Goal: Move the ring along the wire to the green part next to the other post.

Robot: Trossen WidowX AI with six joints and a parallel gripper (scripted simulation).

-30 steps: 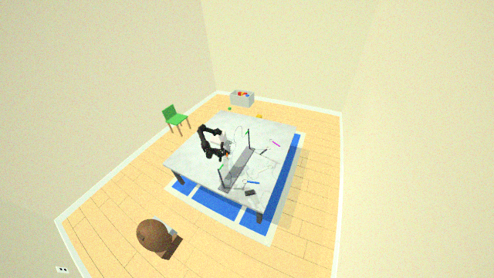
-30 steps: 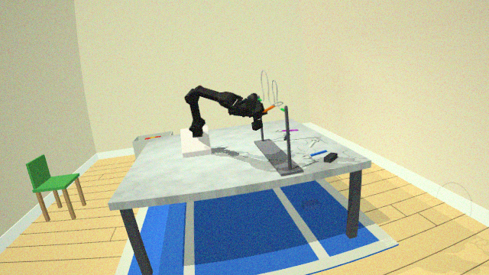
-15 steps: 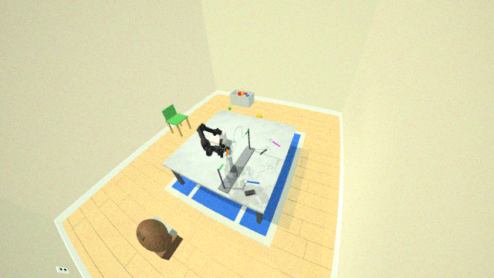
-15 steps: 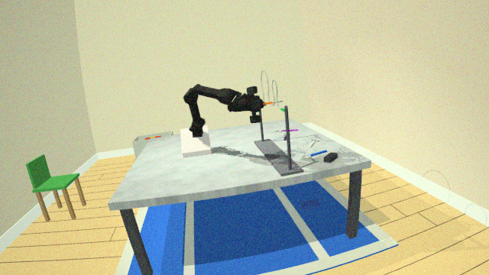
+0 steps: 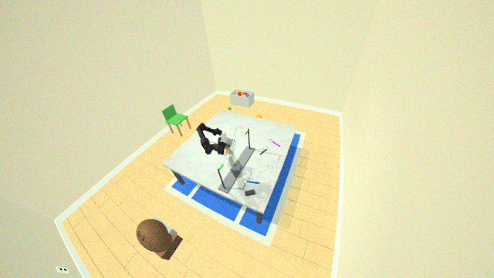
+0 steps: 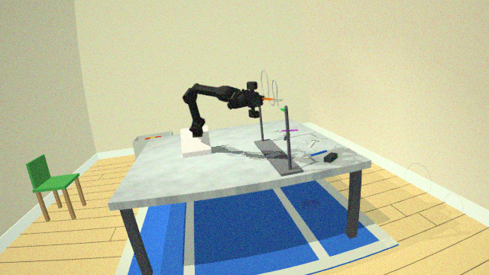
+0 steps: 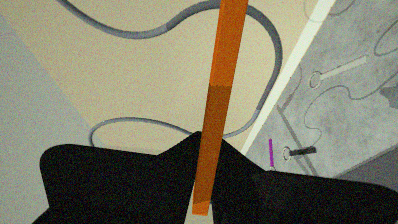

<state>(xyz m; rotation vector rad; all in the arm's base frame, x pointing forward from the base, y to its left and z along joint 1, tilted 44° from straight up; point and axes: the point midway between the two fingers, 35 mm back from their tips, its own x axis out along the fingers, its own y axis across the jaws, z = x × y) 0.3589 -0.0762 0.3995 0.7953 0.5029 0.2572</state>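
Note:
My gripper (image 6: 262, 98) (image 7: 205, 138) is shut on the orange handle (image 5: 227, 150) (image 6: 268, 98) (image 7: 225, 55), which points out from the fingers roughly level, high above the table. The ring (image 6: 277, 100) at its far end shows thin and nearly edge-on, at the looping grey wire; whether the wire passes through it is too small to tell. In the wrist view the ring is out of frame, and the grey wire (image 7: 276, 55) curves behind the handle. Green parts (image 5: 221, 167) (image 5: 247, 132) sit beside the near post (image 5: 221, 179) (image 6: 288, 137) and the far post (image 5: 249, 140) (image 6: 261, 126).
The posts stand on a grey base (image 5: 248, 153) (image 6: 267, 150). Beyond it on the table lie a black block (image 5: 250, 192) (image 6: 331, 157), a blue stick (image 5: 253, 182) (image 6: 318, 153), a magenta stick (image 5: 275, 144) (image 7: 271, 152) and a dark-handled ring (image 7: 302, 151).

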